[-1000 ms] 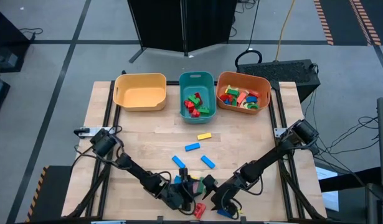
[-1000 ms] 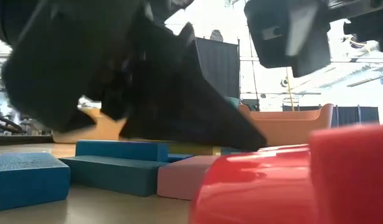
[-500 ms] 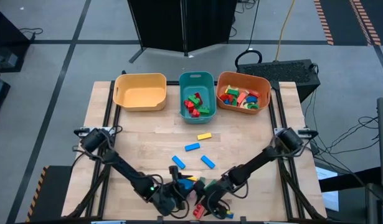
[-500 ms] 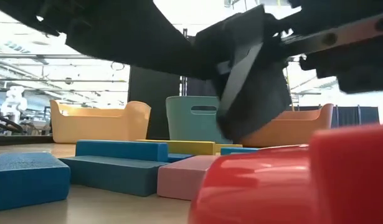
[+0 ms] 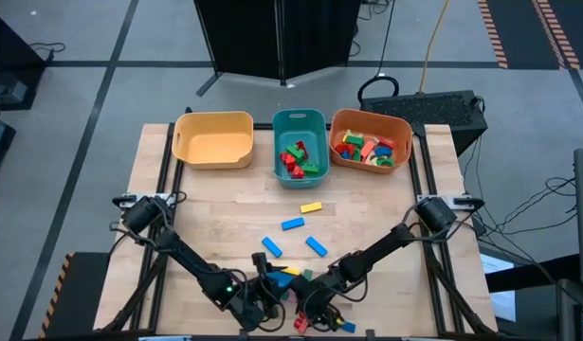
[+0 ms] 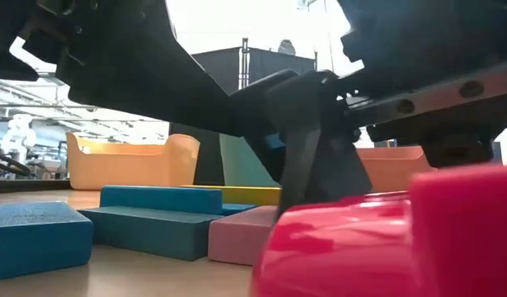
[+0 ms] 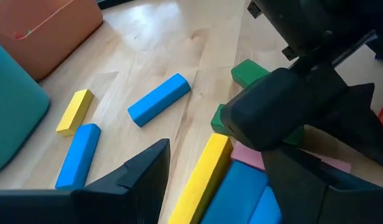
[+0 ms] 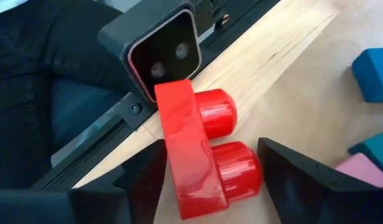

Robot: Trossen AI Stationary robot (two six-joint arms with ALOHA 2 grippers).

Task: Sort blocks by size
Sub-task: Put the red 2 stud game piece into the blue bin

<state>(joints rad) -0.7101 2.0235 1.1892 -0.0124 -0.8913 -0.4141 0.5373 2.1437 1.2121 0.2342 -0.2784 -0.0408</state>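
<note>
Right wrist view alone shows right gripper (image 8: 207,171) spread around red block (image 8: 203,149); left gripper (image 7: 231,186) spread.

Wooden table (image 5: 215,194), three bins (image 5: 213,138) at back, loose blocks (image 5: 292,224) scattered near front

Three bins are counted along the upper edge of the counter (image 5: 367,194): one yellow bin (image 5: 213,138), one teal bin (image 5: 300,142) and one orange bin (image 5: 370,138). Four loose blocks are seen at the centre of the frame: one yellow block (image 5: 312,206) and three blue blocks (image 5: 292,224) (all lying flat). One red block (image 8: 203,149) is seen at the lower edge. The heaps inside the bins and under the two arms cannot be counted.
</note>
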